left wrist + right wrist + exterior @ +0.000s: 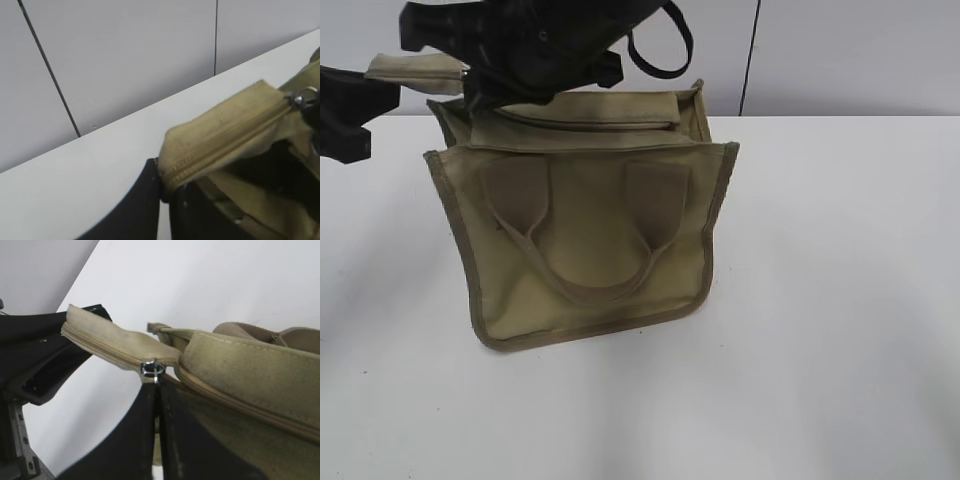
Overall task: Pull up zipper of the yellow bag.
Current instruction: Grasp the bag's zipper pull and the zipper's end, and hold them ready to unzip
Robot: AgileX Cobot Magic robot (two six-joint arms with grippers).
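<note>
The yellow bag stands on the white table, handles hanging down its front. Its zipper tape end sticks out to the upper left. My left gripper is shut on that tape end. The zipper runs from there to the silver pull tab. My right gripper hovers over the bag's top left and is shut on the pull tab. The closed zipper stretch lies left of the slider in the right wrist view, and the bag's top edge lies to the right.
The white table spreads around the bag, with a grey panelled wall behind it. A black cable loop hangs from the right arm above the bag. The left arm's black body sits close to the tape end.
</note>
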